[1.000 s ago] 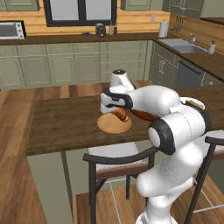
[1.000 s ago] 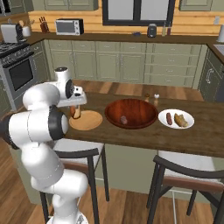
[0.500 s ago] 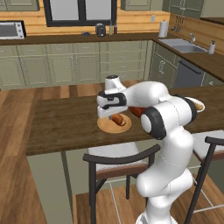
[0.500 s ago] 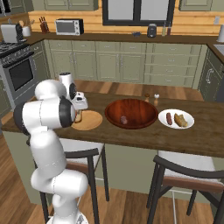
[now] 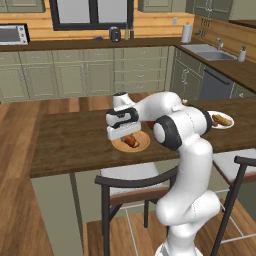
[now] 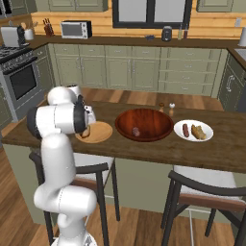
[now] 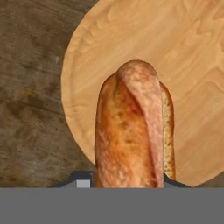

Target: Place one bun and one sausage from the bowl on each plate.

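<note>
One bun (image 7: 129, 131) lowered nearer tan plate (image 7: 197, 65).

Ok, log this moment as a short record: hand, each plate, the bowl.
hand: shut on a long golden-brown bun, over the flat light-tan wooden plate
tan plate: on the dark wooden counter, beside the bowl
large red-brown wooden bowl: one small item left inside, type unclear
small white plate: holds a sausage and a bun
</note>
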